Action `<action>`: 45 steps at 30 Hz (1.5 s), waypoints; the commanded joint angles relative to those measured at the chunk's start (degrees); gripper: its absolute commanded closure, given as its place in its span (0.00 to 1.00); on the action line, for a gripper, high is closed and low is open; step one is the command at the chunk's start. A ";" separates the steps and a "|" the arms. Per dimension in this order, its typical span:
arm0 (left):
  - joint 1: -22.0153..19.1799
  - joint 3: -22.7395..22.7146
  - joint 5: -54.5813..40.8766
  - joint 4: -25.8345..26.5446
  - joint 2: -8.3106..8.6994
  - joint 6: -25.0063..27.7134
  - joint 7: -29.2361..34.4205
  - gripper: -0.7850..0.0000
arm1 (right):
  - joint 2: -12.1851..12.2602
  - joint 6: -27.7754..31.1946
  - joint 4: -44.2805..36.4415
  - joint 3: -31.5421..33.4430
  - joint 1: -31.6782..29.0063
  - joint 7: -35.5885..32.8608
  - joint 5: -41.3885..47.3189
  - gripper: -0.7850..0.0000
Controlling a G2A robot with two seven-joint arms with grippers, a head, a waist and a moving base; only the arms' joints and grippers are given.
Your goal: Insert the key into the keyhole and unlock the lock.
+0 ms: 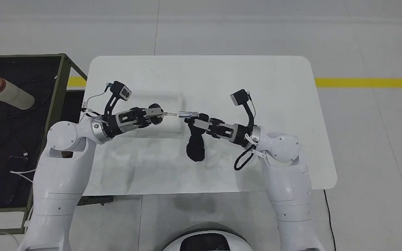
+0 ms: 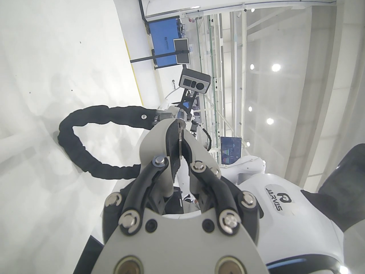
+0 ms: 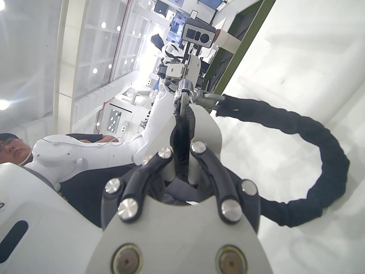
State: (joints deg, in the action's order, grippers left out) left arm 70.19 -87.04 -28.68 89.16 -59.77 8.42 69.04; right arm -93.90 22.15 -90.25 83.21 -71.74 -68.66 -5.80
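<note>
Jaws closed on both sides: your left gripper [image 2: 179,132] pinches the key [image 2: 180,149], your right gripper [image 3: 184,115] clamps the lock [image 3: 333,155], tip to tip above the middle of the tabletop [image 1: 282,81]. Left wrist view gives you the key's edge; top view, the lock's hanging loop.

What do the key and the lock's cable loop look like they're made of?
The key, pinched in the left gripper: thin flat grey blade with a dull sheen, likely bare metal. The cable loop of the lock: matte black, wrinkled and ribbed along its length, so probably a fabric sleeve; the core is hidden. Its end fitting: smooth silver, looks like metal.
</note>
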 commanded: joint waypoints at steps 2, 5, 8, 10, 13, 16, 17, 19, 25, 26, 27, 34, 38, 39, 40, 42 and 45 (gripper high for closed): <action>0.12 -0.06 2.22 0.51 0.05 1.74 -0.65 1.00 | 0.45 -0.26 0.04 -0.63 0.14 0.34 0.35 1.00; 0.45 0.17 1.92 0.69 -0.03 2.01 -1.08 1.00 | 0.89 -0.42 0.20 -1.35 0.37 0.63 0.62 1.00; 0.16 0.15 0.65 0.35 -0.09 1.17 -1.17 1.00 | 1.33 -0.61 0.44 -1.90 0.49 0.97 1.03 1.00; -0.01 0.15 0.64 0.27 -0.09 1.14 -1.02 1.00 | 1.62 -0.76 0.48 -2.15 0.53 1.25 1.34 1.00; -0.19 0.25 0.62 0.11 -0.12 1.15 -1.00 1.00 | 2.06 -0.70 0.39 -2.45 0.59 1.72 1.38 1.00; -0.41 0.37 0.71 -0.27 -0.15 1.18 -0.97 1.00 | 2.51 -0.73 0.25 -2.60 0.63 2.20 1.63 1.00; -0.50 0.43 0.74 -0.40 -0.15 1.07 -0.89 1.00 | 2.66 -0.77 0.18 -2.68 0.63 2.35 1.71 1.00; -0.57 0.58 0.82 -0.57 -0.17 1.14 -0.80 1.00 | 2.93 -0.69 0.06 -2.93 0.59 2.59 1.85 1.00; -0.74 0.85 0.75 -0.73 -0.25 1.56 -0.58 1.00 | 3.69 -0.94 -0.09 -3.96 0.62 3.21 2.12 1.00; -0.79 0.81 0.68 -0.71 -0.26 1.63 -0.63 1.00 | 3.82 -0.97 -0.08 -4.10 0.67 3.34 2.18 1.00; -0.80 0.77 0.66 -0.70 -0.26 1.65 -0.63 1.00 | 3.94 -0.98 -0.08 -4.23 0.71 3.48 2.25 1.00; -0.76 0.57 0.97 -0.47 -0.23 1.55 -0.25 1.00 | 4.72 -1.10 -0.20 -5.13 1.03 4.47 2.89 1.00; -0.67 0.45 1.09 -0.42 -0.20 1.43 0.02 1.00 | 5.20 -1.08 -0.27 -5.52 1.24 4.62 2.73 1.00; -0.65 0.44 1.01 -0.41 -0.19 1.35 0.21 1.00 | 5.32 -1.06 -0.28 -5.59 1.30 4.66 2.67 1.00; -0.65 0.42 0.87 -0.45 -0.18 1.22 0.49 1.00 | 5.42 -1.05 -0.26 -5.74 1.32 4.62 3.00 1.00; -0.72 0.31 0.93 -0.48 -0.14 1.20 0.96 1.00 | 5.69 -0.84 -0.28 -5.91 1.52 4.05 2.92 1.00; -0.84 0.26 1.37 -0.54 -0.07 0.94 1.61 1.00 | 6.04 -0.88 -0.40 -6.09 1.62 3.97 3.22 1.00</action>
State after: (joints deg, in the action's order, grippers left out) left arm 69.38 -86.78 -27.47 88.63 -59.87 9.42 70.46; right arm -87.96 21.29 -90.58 77.19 -70.14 -64.66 -2.71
